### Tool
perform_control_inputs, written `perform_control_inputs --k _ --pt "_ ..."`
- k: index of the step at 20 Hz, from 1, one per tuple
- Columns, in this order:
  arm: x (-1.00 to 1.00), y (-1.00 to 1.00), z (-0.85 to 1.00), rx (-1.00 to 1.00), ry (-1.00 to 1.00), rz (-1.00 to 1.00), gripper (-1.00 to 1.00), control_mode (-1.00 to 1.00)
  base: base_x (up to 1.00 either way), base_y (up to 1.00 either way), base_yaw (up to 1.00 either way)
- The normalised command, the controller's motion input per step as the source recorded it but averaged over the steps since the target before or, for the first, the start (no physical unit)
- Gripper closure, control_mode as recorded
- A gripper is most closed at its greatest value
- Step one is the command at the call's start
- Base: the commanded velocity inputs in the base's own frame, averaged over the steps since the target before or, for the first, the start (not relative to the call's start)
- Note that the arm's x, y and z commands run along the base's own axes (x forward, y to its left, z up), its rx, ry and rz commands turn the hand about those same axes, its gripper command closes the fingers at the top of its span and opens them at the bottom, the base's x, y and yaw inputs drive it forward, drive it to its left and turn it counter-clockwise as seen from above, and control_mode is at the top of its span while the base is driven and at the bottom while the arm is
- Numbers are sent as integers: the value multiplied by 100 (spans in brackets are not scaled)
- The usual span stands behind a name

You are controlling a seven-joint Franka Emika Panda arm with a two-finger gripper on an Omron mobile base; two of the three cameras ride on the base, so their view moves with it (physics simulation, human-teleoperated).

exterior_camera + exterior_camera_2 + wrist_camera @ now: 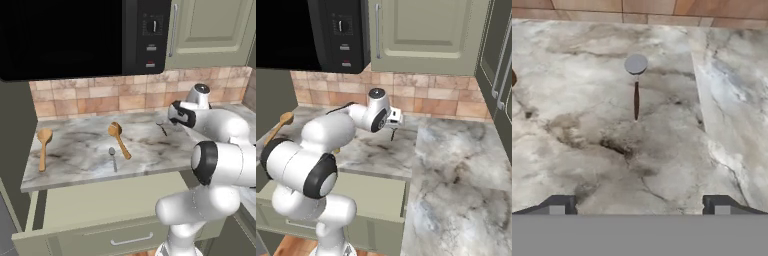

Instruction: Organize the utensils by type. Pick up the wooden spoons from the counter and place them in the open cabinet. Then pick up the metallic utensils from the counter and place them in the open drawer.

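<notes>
end effector (639, 207): fingers wide apart, empty, above worktop (150, 150) | dark-handled spoon (636, 85) straight ahead in hand view, bowl at far end | wooden spoons (120, 140) lie on the slab left of the arm, long axes roughly front-to-back

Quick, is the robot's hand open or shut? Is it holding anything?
Hand: open and holding nothing, above the counter.

Marbled counter (150, 150) carried two wooden spoons, far left (43, 145) and middle (120, 140), grey spoon (113, 158) near edge, dark-handled utensil (161, 127) right.
</notes>
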Motion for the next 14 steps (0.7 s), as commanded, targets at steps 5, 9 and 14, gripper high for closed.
perform_control_inputs --k 5,9,14 --pt "80 0 -23 0 0 0 -100 -100 0 0 0" --pt "73 0 -38 0 0 0 -100 -100 0 0 0" --pt "64 0 -55 0 1 0 -100 -100 0 0 0"
